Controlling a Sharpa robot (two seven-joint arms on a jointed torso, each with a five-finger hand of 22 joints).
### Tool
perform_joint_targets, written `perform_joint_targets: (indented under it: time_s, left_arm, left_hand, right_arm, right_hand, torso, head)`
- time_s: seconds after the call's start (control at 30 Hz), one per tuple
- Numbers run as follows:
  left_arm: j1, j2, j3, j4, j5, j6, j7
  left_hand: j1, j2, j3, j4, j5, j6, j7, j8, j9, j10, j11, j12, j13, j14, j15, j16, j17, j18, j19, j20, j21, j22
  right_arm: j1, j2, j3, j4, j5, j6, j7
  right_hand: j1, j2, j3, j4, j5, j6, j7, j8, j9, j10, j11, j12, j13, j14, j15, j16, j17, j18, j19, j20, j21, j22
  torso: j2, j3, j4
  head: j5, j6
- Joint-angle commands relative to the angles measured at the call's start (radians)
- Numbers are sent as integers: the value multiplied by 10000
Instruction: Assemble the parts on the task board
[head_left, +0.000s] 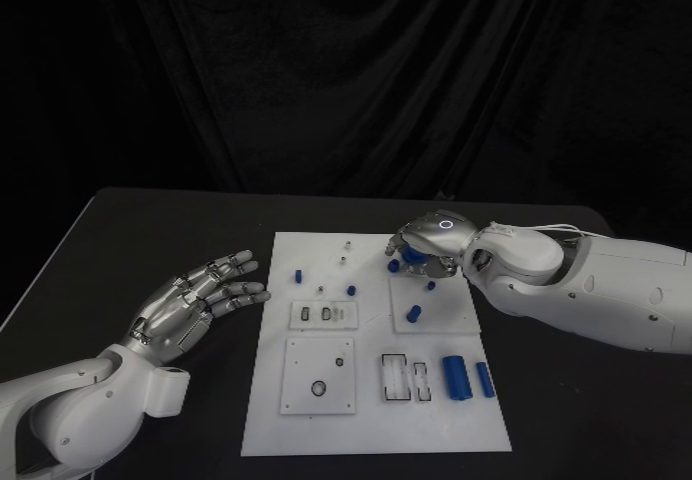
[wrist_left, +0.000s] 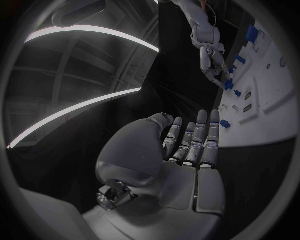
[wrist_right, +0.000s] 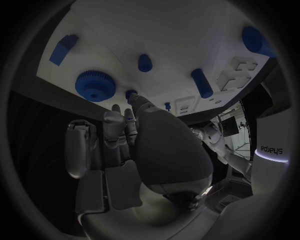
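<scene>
Lying on the task board (head_left: 368, 420): blue parts (head_left: 456, 379)

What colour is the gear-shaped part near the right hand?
The gear is blue, clearest in the right wrist view.

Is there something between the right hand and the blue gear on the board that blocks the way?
Nothing visible blocks it. In the right wrist view the blue gear lies on the white task board just ahead of the right hand, with only bare board between. The nearest other thing is a small blue peg by the fingers, beside the gear.
</scene>
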Motion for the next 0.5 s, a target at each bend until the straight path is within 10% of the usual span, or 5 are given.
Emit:
perform_joint_targets:
  time_s: [0.03,0.5]
  left_arm:
    - [6,34,6,-23,47,221,1642]
    - [6,106,6,-121,47,287,1487]
  left_hand:
    - [-70,8,47,-10,51,-63,-29,-43,-12,0,40,15,-3,-74,23,13,-15,-73,-76,4,-68,-12]
    - [-84,52,115,-35,50,-74,-13,-49,-13,18,63,36,3,-102,29,19,-26,-71,-102,13,-82,-22]
  right_arm:
    - [-66,51,6,-79,-156,-411,-5]
    - [-257,315,6,-401,-157,-608,223]
  right_hand:
    - [9,26,103,4,36,64,-13,-67,14,81,10,-80,-17,81,24,61,31,-163,80,-3,32,790]
    - [-33,91,507,87,-44,561,52,-193,109,740,-61,-411,-23,181,0,190,284,-187,176,4,90,942]
  torso:
    - [-12,12,-5]
    - [-33,10,-29]
  head:
    - [-4,-36]
    - [37,-168]
